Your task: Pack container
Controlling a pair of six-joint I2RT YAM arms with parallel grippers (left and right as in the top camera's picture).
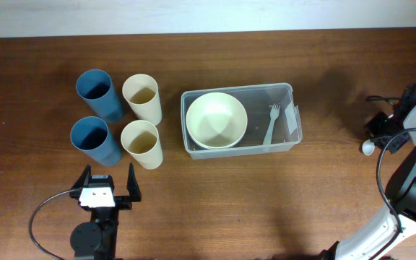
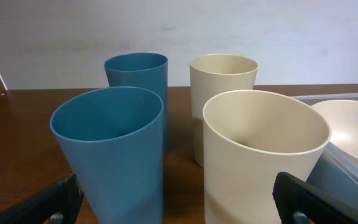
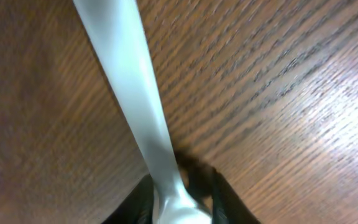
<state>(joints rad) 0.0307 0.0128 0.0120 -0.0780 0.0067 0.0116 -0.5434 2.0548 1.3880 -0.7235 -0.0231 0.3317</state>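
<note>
Mid-tabletop (image 1: pixel 266 209), container (image 1: pixel 260 103): you see it standing upright and open-topped, with its white label (image 1: pixel 292 123) on one short end.
Inside the container: a cream bowl (image 1: pixel 217 120) fills the end away from the label. A pale fork (image 1: pixel 271 126) lies flat near the label end, tines toward one long wall.
Cups: two cream cups (image 1: pixel 141 97) (image 1: pixel 141 143) stand upright just beside the container's unlabelled end. Two blue cups (image 1: pixel 98 94) (image 1: pixel 94 139) stand beyond them, farther from the container.
Left gripper (image 1: pixel 108 175): jaws released and spread wide, grasping nothing. It sits well apart from the container, off its unlabelled end, and faces the cups.
Right gripper (image 3: pixel 178 205): well beyond the container's label end. Its jaws flank a white utensil (image 3: pixel 132 93) over the wood, and you cannot tell whether they pinch it.
</note>
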